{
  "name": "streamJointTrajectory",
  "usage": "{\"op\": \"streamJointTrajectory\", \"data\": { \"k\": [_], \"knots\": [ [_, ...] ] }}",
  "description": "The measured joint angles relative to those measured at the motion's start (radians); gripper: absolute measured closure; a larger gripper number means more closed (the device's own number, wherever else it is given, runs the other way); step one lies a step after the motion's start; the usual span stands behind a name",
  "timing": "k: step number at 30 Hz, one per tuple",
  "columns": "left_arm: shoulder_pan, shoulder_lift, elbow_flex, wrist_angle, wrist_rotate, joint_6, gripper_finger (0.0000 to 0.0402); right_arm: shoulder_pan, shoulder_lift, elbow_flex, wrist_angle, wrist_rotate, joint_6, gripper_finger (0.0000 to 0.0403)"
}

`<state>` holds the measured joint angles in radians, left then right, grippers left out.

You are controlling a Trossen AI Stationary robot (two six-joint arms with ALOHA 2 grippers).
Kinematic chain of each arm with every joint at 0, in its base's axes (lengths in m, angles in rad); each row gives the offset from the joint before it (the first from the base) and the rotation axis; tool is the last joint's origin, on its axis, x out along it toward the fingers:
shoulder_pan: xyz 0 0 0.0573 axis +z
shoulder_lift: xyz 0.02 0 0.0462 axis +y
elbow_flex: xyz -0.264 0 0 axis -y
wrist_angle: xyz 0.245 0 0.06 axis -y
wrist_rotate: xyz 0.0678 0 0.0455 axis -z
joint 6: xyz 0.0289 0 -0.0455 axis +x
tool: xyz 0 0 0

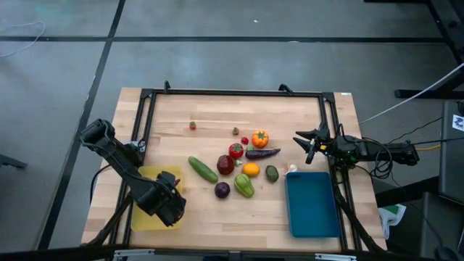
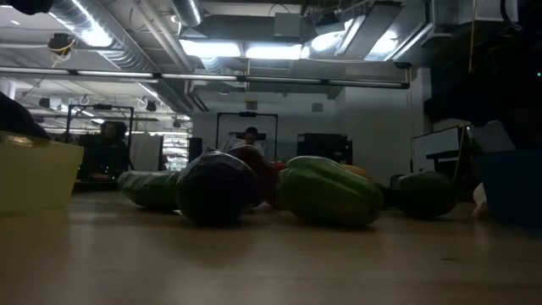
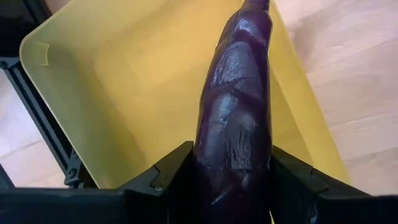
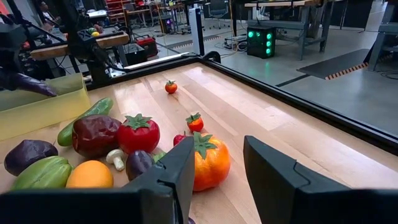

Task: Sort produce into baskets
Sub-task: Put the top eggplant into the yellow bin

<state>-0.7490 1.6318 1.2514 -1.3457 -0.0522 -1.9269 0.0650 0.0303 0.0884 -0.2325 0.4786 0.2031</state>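
My left gripper hangs over the yellow basket at the table's near left, shut on a long purple eggplant. The blue basket lies at the near right. The remaining produce lies on the wood between them: a cucumber, a dark red apple, an orange pepper, a second long eggplant, an orange, an avocado, a green pepper and a round eggplant. My right gripper waits open at the right edge, touching nothing. My left gripper pinches the long eggplant between its two fingers, by the eggplant's two sides near one end. The fingers come from above, pointing down, and lie across it. The eggplant is lifted clear and reaches out above the yellow basket's floor.
Three small red pieces lie farther back, and a red tomato-like piece sits beside the apple. A white piece lies at the blue basket's far corner. A black frame rims the table.
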Motion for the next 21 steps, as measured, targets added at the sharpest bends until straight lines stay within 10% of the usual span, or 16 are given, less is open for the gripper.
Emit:
{"op": "streamJointTrajectory", "data": {
  "k": [21],
  "knots": [
    [0.013, 0.000, -0.001, -0.007, 0.033, 0.030, 0.0222, 0.000, 0.000, 0.000, 0.000, 0.000, 0.000, 0.0267]
  ]
}}
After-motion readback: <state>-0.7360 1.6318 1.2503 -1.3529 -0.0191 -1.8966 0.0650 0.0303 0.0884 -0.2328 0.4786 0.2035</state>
